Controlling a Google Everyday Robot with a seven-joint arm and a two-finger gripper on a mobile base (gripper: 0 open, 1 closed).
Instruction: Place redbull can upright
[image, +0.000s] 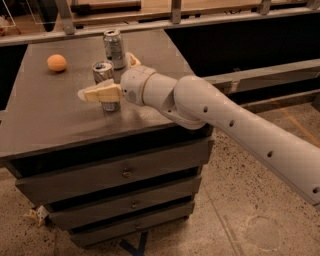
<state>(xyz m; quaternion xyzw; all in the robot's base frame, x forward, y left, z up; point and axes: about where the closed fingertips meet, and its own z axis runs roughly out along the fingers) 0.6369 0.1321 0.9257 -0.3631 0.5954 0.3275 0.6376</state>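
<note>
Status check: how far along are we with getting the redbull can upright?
Done: the redbull can stands upright on the cabinet top, nearer the camera than the other can.
In hand: the tool straddles it with its fingers spread, one crossing the can's front, so the can looks released.
Left: back the tool away without tipping the can.

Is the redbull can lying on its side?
No, the redbull can stands upright on the cabinet top, with the hand right at it.
</note>
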